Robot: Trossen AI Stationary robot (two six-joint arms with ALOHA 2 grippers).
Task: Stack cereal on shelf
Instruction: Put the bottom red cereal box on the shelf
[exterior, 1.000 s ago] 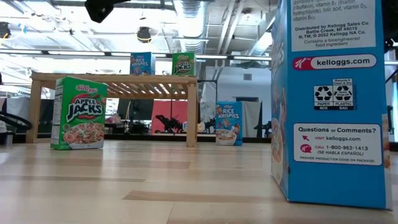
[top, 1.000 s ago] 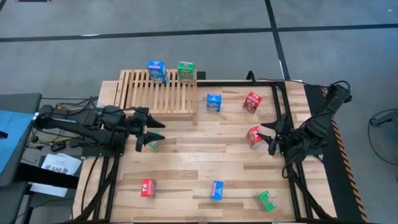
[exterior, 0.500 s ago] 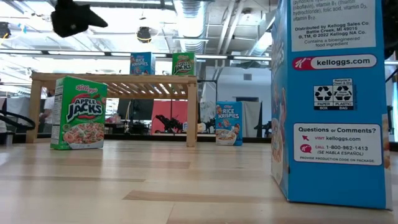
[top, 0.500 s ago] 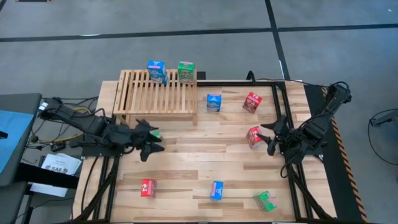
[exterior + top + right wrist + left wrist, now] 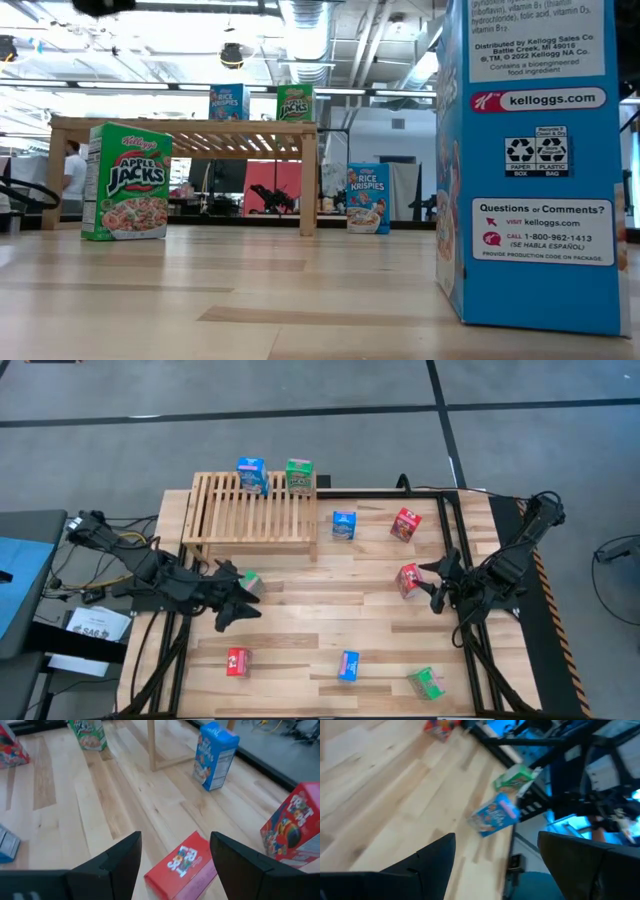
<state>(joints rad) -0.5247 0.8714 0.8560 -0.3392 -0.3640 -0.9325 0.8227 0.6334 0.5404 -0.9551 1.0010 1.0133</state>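
Plank counter [image 5: 300, 620] first: along its near edge stand a red box [image 5: 237, 660], a blue box [image 5: 348, 665] and a green box [image 5: 425, 682], all untouched. Mid-counter, the left claw [image 5: 235, 598] has swung back from over the Apple Jacks box [image 5: 250, 582] and now hangs just beside it, fingers wide with nothing between them. That box stands where it was, so I judge this a move away, not a pick. Across from it the right claw [image 5: 428, 586] has not stirred, partly spread with a second red box [image 5: 408, 580] just ahead of its fingertips, not gripped as far as I can see. Farther on sit another blue box [image 5: 344, 524] and a third red box [image 5: 405, 524], then the shelf [image 5: 225, 510], with two boxes at its far edge; seven remain. Beyond, a lit workshop with a person [image 5: 75, 172] standing.
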